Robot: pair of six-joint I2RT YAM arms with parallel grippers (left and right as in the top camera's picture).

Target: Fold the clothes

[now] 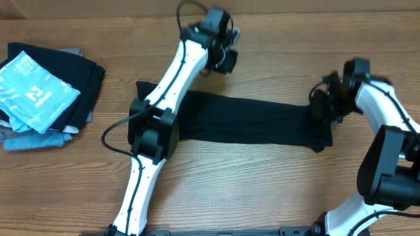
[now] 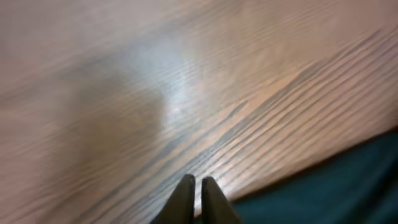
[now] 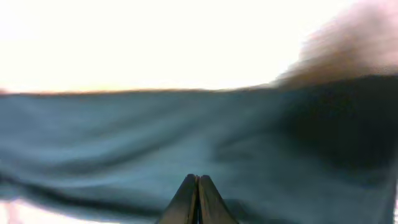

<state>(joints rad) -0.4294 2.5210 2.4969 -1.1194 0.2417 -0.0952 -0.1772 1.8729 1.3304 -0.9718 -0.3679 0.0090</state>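
Wooden table (image 1: 275,190): left arm (image 1: 174,69) reaches past dark garment (image 1: 249,121), right arm (image 1: 380,105) bends inward.

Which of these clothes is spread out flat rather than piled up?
The long black garment across the middle of the table. The others sit folded in a stack at the left edge, with a light blue printed piece on top.

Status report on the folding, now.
Left claw shut, over table. Right claw shut at end of black garment, grip unclear. Garment lies long and flat. Clothes pile apart, not in the way.
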